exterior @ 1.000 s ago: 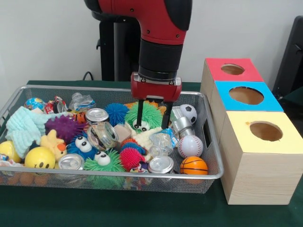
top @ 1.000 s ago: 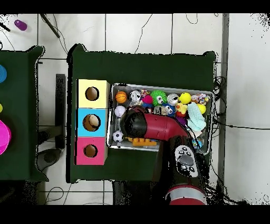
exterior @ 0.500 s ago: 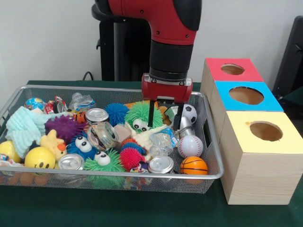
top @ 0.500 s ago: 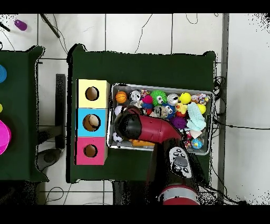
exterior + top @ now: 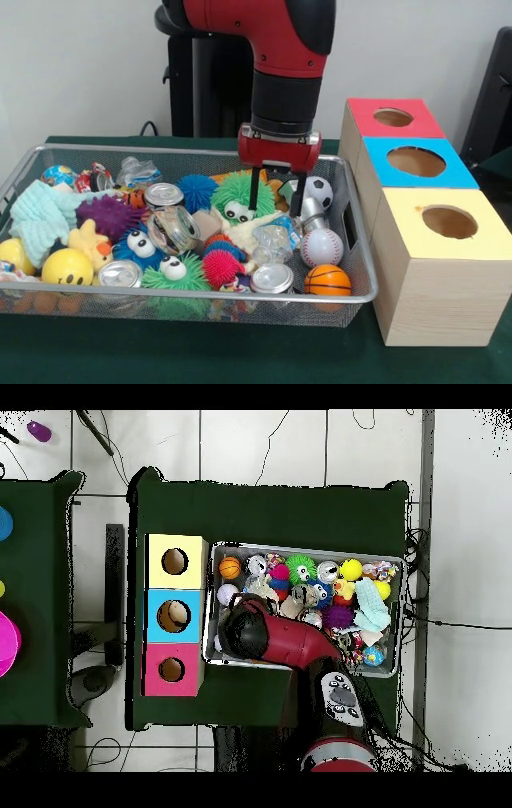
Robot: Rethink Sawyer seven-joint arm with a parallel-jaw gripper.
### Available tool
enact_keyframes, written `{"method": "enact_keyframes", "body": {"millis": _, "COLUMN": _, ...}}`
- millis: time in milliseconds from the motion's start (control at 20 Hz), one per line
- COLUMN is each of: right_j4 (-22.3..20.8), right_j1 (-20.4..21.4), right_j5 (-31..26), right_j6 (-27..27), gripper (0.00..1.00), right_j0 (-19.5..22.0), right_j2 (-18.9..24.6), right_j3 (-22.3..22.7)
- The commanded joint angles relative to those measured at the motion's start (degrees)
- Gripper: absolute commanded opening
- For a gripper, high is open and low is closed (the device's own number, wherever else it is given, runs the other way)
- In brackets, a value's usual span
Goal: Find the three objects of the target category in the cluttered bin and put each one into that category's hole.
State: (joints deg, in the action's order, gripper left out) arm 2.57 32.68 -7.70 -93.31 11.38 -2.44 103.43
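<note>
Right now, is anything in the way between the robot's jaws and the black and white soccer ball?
Nothing that I can see. The open jaws hang right beside the black and white soccer ball in the wire mesh bin.

The silver wire-mesh metal bin (image 5: 356,240) looks shiny. The pale box with three holes (image 5: 424,288) shows matt wood grain. The dark green cloth surface (image 5: 240,356) looks soft and matt.

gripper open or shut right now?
Open. In the front view the gripper hangs over the bin with its two black fingers spread apart and nothing held between them.
</note>
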Motion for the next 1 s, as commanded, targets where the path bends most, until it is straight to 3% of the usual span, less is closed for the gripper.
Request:
{"method": "enact_keyframes", "body": {"millis": 50, "right_j4": 2.2, "right_j1": -2.6, "right_j5": 5.0, "right_j6": -14.8, "gripper": 1.00, "right_j0": 2.1, "right_j2": 2.9, "right_j3": 5.6}}
{"method": "enact_keyframes", "body": {"millis": 400, "right_j4": 3.8, "right_j1": -5.8, "right_j5": 7.8, "right_j6": -16.0, "gripper": 1.00, "right_j0": -2.4, "right_j2": -0.6, "right_j3": 3.7}}
{"method": "enact_keyframes", "body": {"millis": 750, "right_j4": 6.1, "right_j1": -7.4, "right_j5": 7.0, "right_j6": -16.4, "gripper": 1.00, "right_j0": -5.7, "right_j2": -3.0, "right_j3": 1.3}}
{"method": "enact_keyframes", "body": {"millis": 1000, "right_j4": 5.5, "right_j1": -6.9, "right_j5": 7.9, "right_j6": -15.4, "gripper": 1.00, "right_j0": -4.9, "right_j2": -1.9, "right_j3": 1.7}}
